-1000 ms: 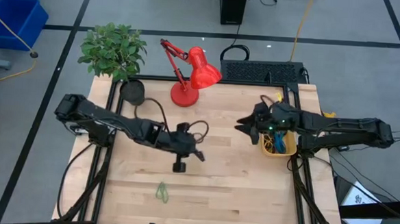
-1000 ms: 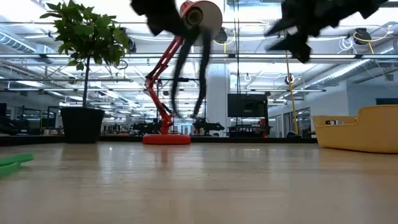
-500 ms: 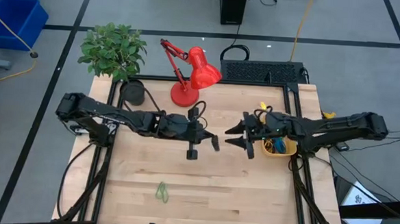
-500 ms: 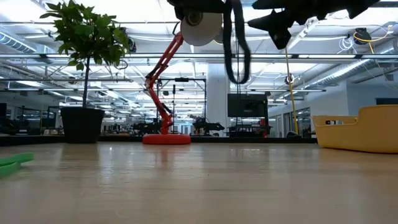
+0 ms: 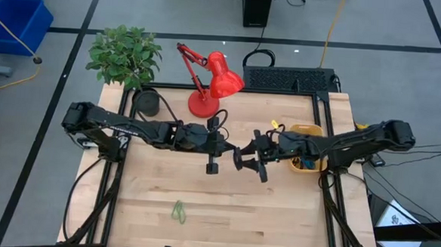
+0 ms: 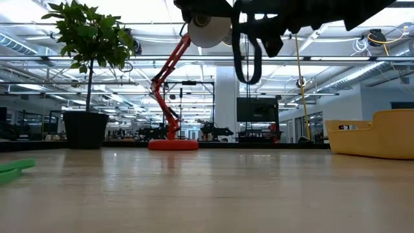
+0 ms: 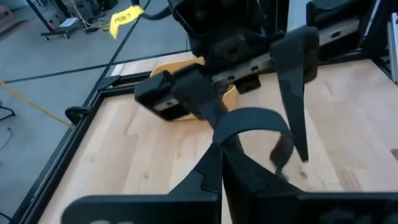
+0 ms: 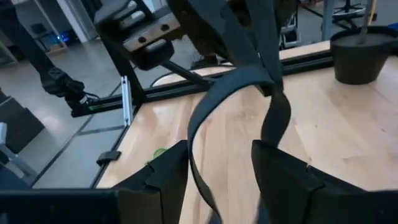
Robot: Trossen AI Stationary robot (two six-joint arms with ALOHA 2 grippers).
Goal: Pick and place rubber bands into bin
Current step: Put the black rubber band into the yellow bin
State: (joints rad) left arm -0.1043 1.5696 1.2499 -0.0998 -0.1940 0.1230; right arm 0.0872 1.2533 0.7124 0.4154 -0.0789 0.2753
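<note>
One yellow-orange plastic bin [image 5: 308,147], rectangular with rounded corners, sits at the right edge of the pale wood-plank table [image 5: 224,207]; several thin bands lie inside it, but their number cannot be counted. Two rubber bands are visible outside the bin. One is a broad, flat black band [image 6: 246,55], hanging as a limp loop above the table, well to the left of the bin. The left gripper [image 5: 230,151] has its fingers pressed together on the top of this black band. The right gripper [image 5: 243,158] faces it from the bin side with its fingers [image 8: 163,171] spread apart on either side of the hanging loop, not pinching it. The second is a thin green band [image 5: 178,210], lying crumpled on the wood far to the left of the bin and nearer the table's front edge. Beyond the bin, along the table's far edge, stand one red metal desk lamp [image 5: 207,81] with a round base and one leafy plant [image 5: 124,54] in a black round pot [image 5: 146,101].
</note>
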